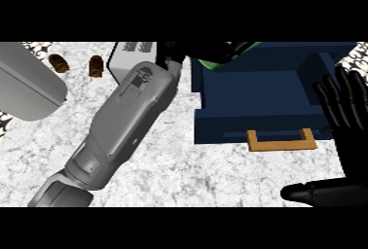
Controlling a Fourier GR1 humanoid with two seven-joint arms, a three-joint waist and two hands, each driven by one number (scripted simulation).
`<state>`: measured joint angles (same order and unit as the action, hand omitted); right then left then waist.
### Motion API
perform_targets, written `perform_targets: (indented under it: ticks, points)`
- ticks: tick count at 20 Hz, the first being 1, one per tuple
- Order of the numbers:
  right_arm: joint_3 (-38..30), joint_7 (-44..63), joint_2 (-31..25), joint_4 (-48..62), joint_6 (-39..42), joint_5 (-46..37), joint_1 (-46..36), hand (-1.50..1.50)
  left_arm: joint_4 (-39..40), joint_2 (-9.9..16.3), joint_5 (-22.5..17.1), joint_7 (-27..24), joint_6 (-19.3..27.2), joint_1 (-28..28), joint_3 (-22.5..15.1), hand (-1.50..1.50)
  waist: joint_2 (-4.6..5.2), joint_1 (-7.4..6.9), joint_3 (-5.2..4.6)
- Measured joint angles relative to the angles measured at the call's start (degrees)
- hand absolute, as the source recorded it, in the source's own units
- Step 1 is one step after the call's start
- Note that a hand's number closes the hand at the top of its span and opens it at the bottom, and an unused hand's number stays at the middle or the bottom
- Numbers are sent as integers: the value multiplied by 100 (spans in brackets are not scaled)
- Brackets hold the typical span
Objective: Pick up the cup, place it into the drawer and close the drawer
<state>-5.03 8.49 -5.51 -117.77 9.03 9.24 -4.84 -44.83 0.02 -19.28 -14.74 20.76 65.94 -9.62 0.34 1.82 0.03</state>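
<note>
While white marbled counter [215,170] fills view, navy drawer [251,104] open at 2 o'clock, left hand [208,51] curled round green cup [229,54] over drawer, right hand [345,112] spread upright at 3 o'clock.

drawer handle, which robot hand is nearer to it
Right. The right robot hand rests open, fingers up, just right of the drawer handle. The left robot hand is farther, up at the open drawer's back-left corner, curled round a green cup.

Open drawer [259,104] at counter's [215,175] right, cup [224,54] above its back-left corner, two small objects [59,63] far left.
</note>
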Motion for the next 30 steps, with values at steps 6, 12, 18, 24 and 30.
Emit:
perform_targets:
  ticks: [6,12,18,24,30]
  points:
    - [-26,-56,-37,31,92,81,-2,-150,934,-1,-552,-373,107,345,-381,150,21,92,1]
    - [-32,-188,-24,174,163,138,-71,-150,1651,-2,-931,-444,173,760,-868,150,49,196,4]
    - [-37,-102,-73,329,174,191,-363,-150,1982,-2,-1261,-603,326,836,-1486,150,80,329,5]
    - [141,-96,25,307,130,98,-434,-150,2239,-2,-1335,-412,558,932,-2121,-150,105,442,8]
    - [152,-128,54,312,165,185,-461,-150,2267,-2,-1563,-460,669,990,-2329,-150,120,467,6]
